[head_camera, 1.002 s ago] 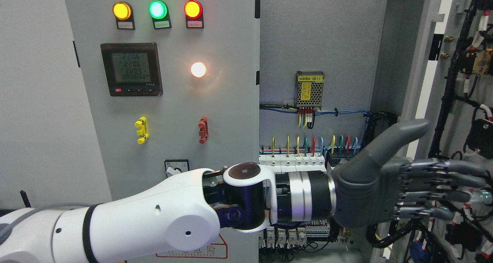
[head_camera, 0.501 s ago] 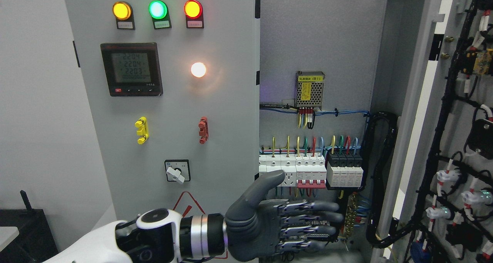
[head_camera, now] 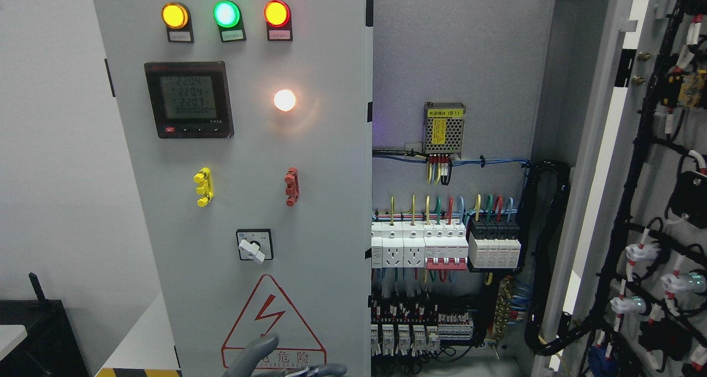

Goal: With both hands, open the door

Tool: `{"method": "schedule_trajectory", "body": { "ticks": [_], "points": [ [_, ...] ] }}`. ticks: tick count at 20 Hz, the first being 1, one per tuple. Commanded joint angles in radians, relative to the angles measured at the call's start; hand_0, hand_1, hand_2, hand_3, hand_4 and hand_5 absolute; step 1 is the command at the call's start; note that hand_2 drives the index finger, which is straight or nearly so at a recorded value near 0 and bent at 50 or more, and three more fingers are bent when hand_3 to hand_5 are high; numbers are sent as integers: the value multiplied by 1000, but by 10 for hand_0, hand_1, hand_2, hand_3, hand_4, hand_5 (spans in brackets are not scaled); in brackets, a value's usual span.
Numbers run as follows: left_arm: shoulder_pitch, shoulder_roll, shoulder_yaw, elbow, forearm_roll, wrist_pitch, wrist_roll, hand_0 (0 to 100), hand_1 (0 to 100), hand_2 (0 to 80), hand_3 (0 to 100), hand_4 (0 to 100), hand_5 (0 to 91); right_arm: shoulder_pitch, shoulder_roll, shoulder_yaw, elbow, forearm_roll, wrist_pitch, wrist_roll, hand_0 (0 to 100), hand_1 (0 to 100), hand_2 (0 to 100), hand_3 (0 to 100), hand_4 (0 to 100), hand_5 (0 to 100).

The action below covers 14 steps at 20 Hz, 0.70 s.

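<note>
I saw R door [head_camera: 640, 145] swung wide open at far right, cabinet wiring exposed. Left hand [head_camera: 270, 360] sat at bottom edge, mostly cropped; couldn't tell finger state.

The hand's grey fingers [head_camera: 259, 352] show at the bottom edge. Just above them sits a red triangle warning sign [head_camera: 272, 324] with a red lightning bolt on the pale grey left door [head_camera: 326, 200]. Higher on it are a yellow handle [head_camera: 203, 186] and a dark red handle [head_camera: 291, 186], a black meter [head_camera: 188, 99] with a greenish display, and amber [head_camera: 174, 15], green [head_camera: 226, 14] and red [head_camera: 277, 13] lamps. Up to the right, white and black breakers [head_camera: 444, 247] carry yellow, green, red and blue wires.
</note>
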Motion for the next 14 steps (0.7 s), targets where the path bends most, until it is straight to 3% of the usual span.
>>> {"method": "schedule_trajectory", "body": {
  "ticks": [1, 4, 8, 12, 14],
  "points": [
    [506, 136, 531, 30, -159, -4, -38, 0, 0, 0, 0, 31, 0, 0, 0, 0, 0, 0, 0, 0, 106, 0, 0, 0, 0, 0],
    [684, 86, 655, 109, -215, -5, -38, 0, 0, 0, 0, 31, 0, 0, 0, 0, 0, 0, 0, 0, 106, 0, 0, 0, 0, 0],
    [907, -66, 839, 229, -392, -5, -38, 0, 0, 0, 0, 31, 0, 0, 0, 0, 0, 0, 0, 0, 106, 0, 0, 0, 0, 0],
    [1114, -288, 956, 317, -647, -7, -38, 0, 0, 0, 0, 31, 0, 0, 0, 0, 0, 0, 0, 0, 107, 0, 0, 0, 0, 0],
    [1154, -426, 979, 390, -795, -16, -38, 0, 0, 0, 0, 30, 0, 0, 0, 0, 0, 0, 0, 0, 107, 0, 0, 0, 0, 0]
  ]
}}
